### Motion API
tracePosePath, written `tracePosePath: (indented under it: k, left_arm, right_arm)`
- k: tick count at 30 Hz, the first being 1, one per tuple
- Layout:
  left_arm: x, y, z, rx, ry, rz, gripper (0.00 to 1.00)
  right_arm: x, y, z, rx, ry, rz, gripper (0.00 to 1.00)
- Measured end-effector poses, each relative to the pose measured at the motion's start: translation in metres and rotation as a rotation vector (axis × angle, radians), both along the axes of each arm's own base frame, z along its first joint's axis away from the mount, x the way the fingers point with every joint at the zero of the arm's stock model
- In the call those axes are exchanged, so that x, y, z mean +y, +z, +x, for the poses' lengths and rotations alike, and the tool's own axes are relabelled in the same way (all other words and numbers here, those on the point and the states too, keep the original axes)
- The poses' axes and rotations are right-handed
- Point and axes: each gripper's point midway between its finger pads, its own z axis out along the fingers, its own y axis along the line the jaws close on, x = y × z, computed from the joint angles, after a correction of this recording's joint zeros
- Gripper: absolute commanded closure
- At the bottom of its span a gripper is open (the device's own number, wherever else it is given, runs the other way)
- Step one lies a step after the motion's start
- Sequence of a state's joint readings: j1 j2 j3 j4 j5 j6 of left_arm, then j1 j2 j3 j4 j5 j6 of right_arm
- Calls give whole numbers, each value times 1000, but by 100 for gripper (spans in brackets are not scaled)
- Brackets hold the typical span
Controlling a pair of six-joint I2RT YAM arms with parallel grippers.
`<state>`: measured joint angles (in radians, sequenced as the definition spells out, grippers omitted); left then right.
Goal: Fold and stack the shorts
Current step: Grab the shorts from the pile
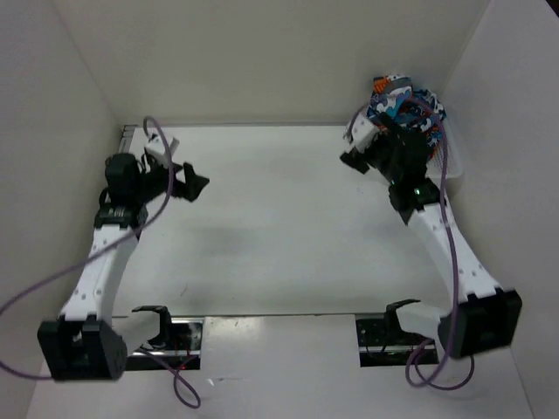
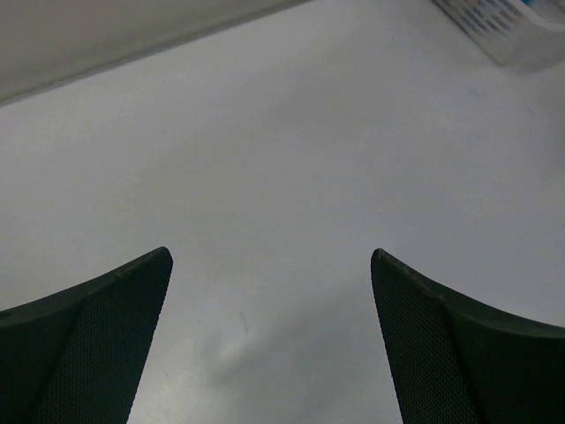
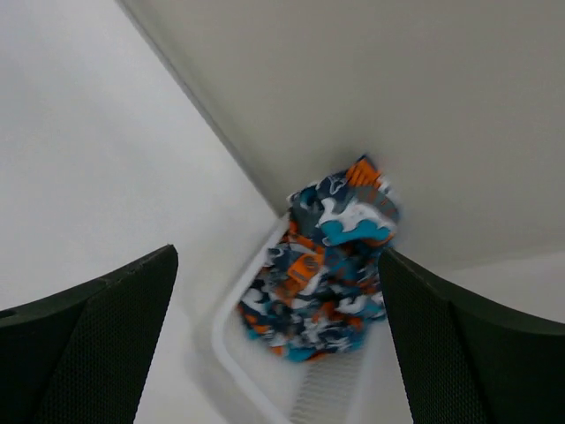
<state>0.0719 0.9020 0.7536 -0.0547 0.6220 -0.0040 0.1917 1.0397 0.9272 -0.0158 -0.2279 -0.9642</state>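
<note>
The shorts (image 3: pixel 322 269) lie bunched in a heap of teal, orange, navy and white print inside a white basket (image 3: pixel 231 340) at the table's far right corner. From above, the shorts (image 1: pixel 403 103) show just beyond my right arm. My right gripper (image 3: pixel 275 283) hangs open in front of the heap, apart from it, with nothing between its fingers. In the top view the right gripper (image 1: pixel 360 147) sits near the basket. My left gripper (image 2: pixel 269 261) is open over bare table at the far left (image 1: pixel 194 185), holding nothing.
White walls close in the table on the left, back and right. The white basket (image 2: pixel 508 26) shows at the top right corner of the left wrist view. Purple cables trail from both arms. Two black brackets sit at the near edge.
</note>
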Motion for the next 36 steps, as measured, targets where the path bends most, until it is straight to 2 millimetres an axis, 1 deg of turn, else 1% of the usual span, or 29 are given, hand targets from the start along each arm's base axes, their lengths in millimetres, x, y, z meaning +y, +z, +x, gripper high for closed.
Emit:
tracePosePath:
  k: [1,2,3,4,5,6,7,9,11,13,15,16,17,18,20,22,24,25,27,28,29,30,31,33,36]
  left_arm:
    - [4,7,29,41,31,9,0]
    - [9,16,53,66,60,21,0]
    - [14,17,80,98,88,30,0]
    - [17,15,103,132,108,39,0]
    - [21,8,122,162,127,47,0]
    - [23,-4,135,201,139,55,0]
    - [23,-19,143,244,145,62,0]
    - [18,-48,148,325,135,70,0]
    - [10,-69,150,383,116,76,0]
    - [3,-82,154,415,98,78,0]
    - [-5,-90,155,431,74,78,0]
    - [-9,-92,154,438,66,79,0]
    - [-12,-93,152,445,58,81,0]
    - [-16,-94,150,450,49,84,0]
    - [-27,-94,148,450,27,89,0]
    - [-36,-95,144,455,8,96,0]
    - [-44,-96,142,457,-10,100,0]
    - [-46,-96,141,458,-14,101,0]
    - [-46,-96,140,462,-14,103,0]
    - [-45,-97,140,462,-10,104,0]
    - [-44,-97,140,463,-7,105,0]
    - [-44,-97,141,463,-4,106,0]
    - [-43,-97,141,462,-1,107,0]
    - [-42,-97,141,462,4,109,0]
    - [-41,-98,142,462,6,110,0]
  right_arm:
    - [-3,7,23,53,-73,79,1]
    - [-5,4,50,126,-147,163,1]
    - [-8,3,74,171,-222,242,1]
    - [-11,-4,96,216,-286,313,1]
    - [-14,-18,113,265,-344,381,1]
    - [-21,-39,126,323,-417,447,1]
    - [-30,-61,132,381,-485,494,1]
    - [-54,-101,140,492,-631,595,1]
    - [-86,-123,153,533,-762,709,1]
    - [-123,-136,165,529,-878,810,1]
    - [-157,-142,170,502,-970,870,1]
    - [-166,-145,171,494,-999,888,1]
    - [-171,-148,172,492,-1016,904,1]
    - [-171,-150,173,495,-1025,919,1]
    - [-164,-155,179,508,-1022,940,1]
    - [-158,-159,187,517,-1012,954,7]
    - [-153,-164,195,527,-1003,963,16]
    - [-151,-166,199,533,-998,968,29]
    - [-149,-172,205,545,-991,981,47]
    - [-147,-175,207,553,-990,986,67]
    - [-147,-177,209,557,-984,984,77]
    - [-146,-179,211,563,-981,990,96]
    - [-146,-179,212,563,-980,989,100]
    - [-146,-179,212,561,-983,997,100]
    - [-147,-171,215,541,-980,1003,100]
